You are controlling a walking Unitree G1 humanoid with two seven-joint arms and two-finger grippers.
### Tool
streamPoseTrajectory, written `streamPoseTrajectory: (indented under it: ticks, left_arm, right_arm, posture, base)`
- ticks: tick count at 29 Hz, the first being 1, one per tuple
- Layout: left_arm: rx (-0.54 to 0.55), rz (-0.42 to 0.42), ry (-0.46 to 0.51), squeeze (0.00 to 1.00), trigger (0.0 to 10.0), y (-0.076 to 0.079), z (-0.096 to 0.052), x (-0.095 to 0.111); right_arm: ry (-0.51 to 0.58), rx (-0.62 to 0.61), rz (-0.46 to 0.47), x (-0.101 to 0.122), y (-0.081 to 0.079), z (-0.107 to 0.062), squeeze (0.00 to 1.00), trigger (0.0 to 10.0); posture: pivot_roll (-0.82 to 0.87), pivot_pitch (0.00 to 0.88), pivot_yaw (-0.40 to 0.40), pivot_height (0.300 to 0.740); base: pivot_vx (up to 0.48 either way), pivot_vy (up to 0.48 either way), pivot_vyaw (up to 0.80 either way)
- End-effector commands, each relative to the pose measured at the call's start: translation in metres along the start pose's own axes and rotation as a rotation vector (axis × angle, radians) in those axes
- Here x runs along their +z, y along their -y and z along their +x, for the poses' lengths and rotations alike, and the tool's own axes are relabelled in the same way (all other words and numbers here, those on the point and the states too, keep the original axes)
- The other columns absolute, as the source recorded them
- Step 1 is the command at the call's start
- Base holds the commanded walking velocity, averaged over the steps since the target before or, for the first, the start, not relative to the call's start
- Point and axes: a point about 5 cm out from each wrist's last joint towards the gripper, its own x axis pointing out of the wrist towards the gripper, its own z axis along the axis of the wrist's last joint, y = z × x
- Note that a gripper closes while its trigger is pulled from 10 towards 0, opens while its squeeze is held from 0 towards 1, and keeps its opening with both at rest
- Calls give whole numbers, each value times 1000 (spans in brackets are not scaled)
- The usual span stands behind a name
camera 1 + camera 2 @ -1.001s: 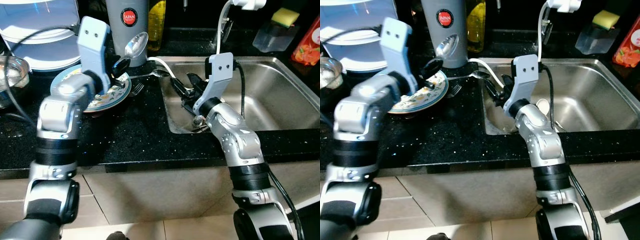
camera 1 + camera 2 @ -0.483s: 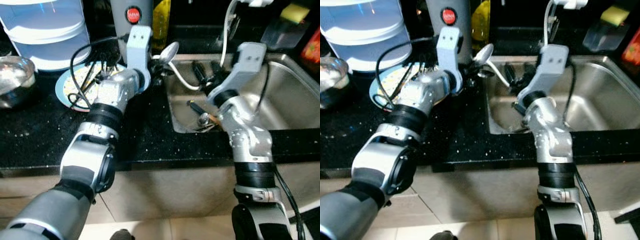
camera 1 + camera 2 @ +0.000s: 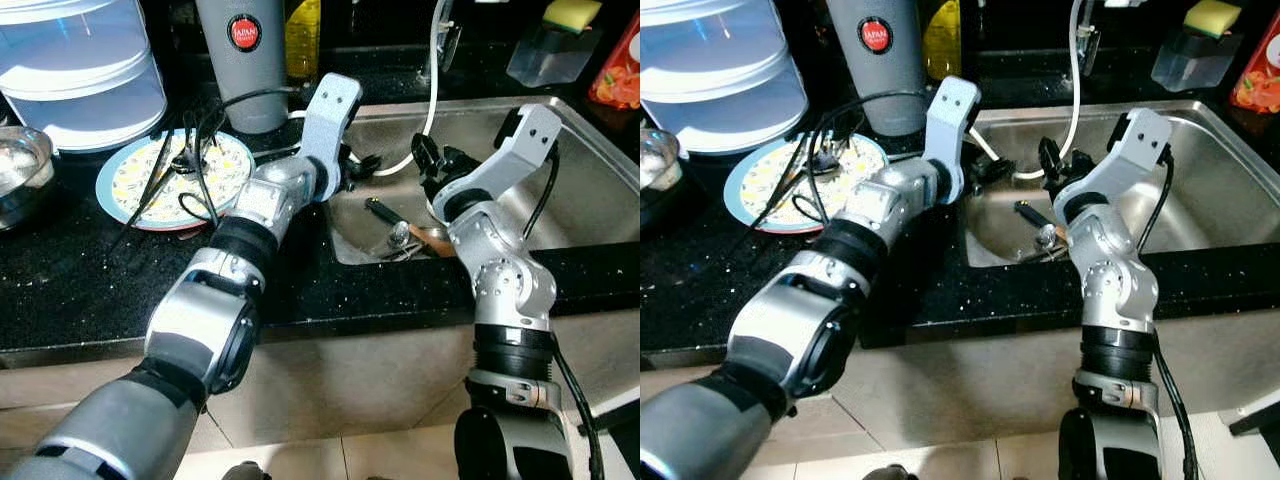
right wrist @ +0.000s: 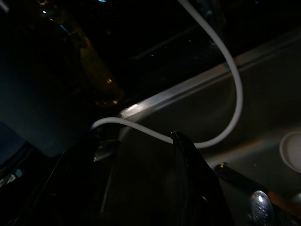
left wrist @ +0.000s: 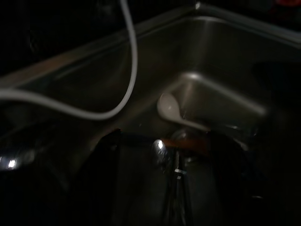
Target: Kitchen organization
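Centre frame: left hand (image 3: pixel 362 166) and right hand (image 3: pixel 432 160) over steel sink (image 3: pixel 590 180); finger state of both unreadable.

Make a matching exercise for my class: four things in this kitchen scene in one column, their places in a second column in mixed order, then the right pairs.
Things:
1. patterned plate
2. yellow sponge
3. grey canister
4. white hose

Places:
A. hanging down into the sink
B. on the clear holder behind the sink
C. flat on the black counter, left of the sink
D. upright at the back of the counter, behind the plate

Pairs: 1-C, 2-B, 3-D, 4-A
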Motion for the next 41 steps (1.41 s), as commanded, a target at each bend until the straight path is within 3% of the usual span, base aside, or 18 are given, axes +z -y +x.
streamPoseTrajectory:
  ticks: [1, 3, 4, 5, 6, 10, 13, 16, 18, 20, 21, 23, 30, 36, 41]
  left_arm:
    - [-10, 13, -26, 1000, 10000, 4, 3, -5]
    - [0, 15, -7, 1000, 10000, 2, 2, -5]
    - [25, 30, 44, 898, 10000, -5, -3, 1]
    - [25, 30, 44, 898, 10000, -5, -3, 1]
    - [79, 66, 126, 0, 10000, -18, -14, 15]
    - [182, 106, 131, 0, 10000, -36, -25, 19]
    - [433, 154, 106, 0, 10000, -75, -55, 23]
    - [492, 165, 109, 0, 10000, -84, -63, 24]
    - [592, 107, 112, 0, 10000, -102, -82, 19]
    - [711, -11, 61, 0, 10000, -124, -103, 2]
    - [711, -11, 61, 0, 10000, -124, -103, 2]
    - [784, -72, 9, 0, 10000, -136, -117, -12]
    - [777, -64, -68, 0, 10000, -142, -129, -21]
    - [749, -13, -209, 0, 10000, -144, -144, -40]
    - [753, -103, -213, 0, 10000, -144, -146, -45]
  right_arm:
    - [-4, -1, -5, -1, -1, 2, 0, 10000]
    - [-1, 4, -8, 0, -2, 2, 0, 10000]
    - [1, 10, -15, 0, -3, 2, 0, 10000]
    - [1, 10, -15, 0, -3, 2, 0, 10000]
    - [7, 25, -25, 2, -5, 2, 0, 10000]
    - [13, 47, -39, 4, -7, 2, 0, 10000]
    - [3, 87, -65, 2, -12, 3, 0, 10000]
    - [1, 97, -71, 1, -13, 3, 0, 10000]
    - [-13, 112, -83, -2, -14, 3, 0, 10000]
    - [-24, 126, -91, -4, -16, 4, 0, 10000]
    - [-24, 126, -91, -4, -16, 4, 0, 10000]
    - [-31, 134, -95, -5, -17, 5, 0, 10000]
    - [-34, 147, -108, -5, -18, 6, 0, 10000]
    - [-23, 148, -111, -4, -16, 4, 0, 10000]
    - [-22, 145, -115, -4, -15, 4, 0, 10000]
  posture:
    - [131, 42, 14, 740]
    - [139, 41, 5, 740]
    - [144, 40, -2, 740]
    - [144, 40, -2, 740]
    - [154, 47, -12, 740]
    - [166, 41, -19, 740]
    - [182, 52, -37, 740]
    - [182, 52, -37, 740]
    - [193, 33, -44, 740]
    - [199, 48, -58, 740]
    - [199, 48, -58, 740]
    - [202, 35, -60, 740]
    - [203, 27, -51, 740]
    - [204, 21, -42, 740]
    - [205, 19, -38, 740]
  base:
    - [0, 0, 0]
    - [0, 0, 0]
    - [0, 0, 0]
    - [0, 0, 0]
    - [0, 0, 0]
    - [0, 0, 0]
    - [0, 0, 0]
    - [0, 0, 0]
    - [0, 0, 0]
    - [0, 0, 0]
    - [0, 0, 0]
    - [0, 0, 0]
    - [0, 0, 0]
    - [0, 0, 0]
    - [0, 0, 0]
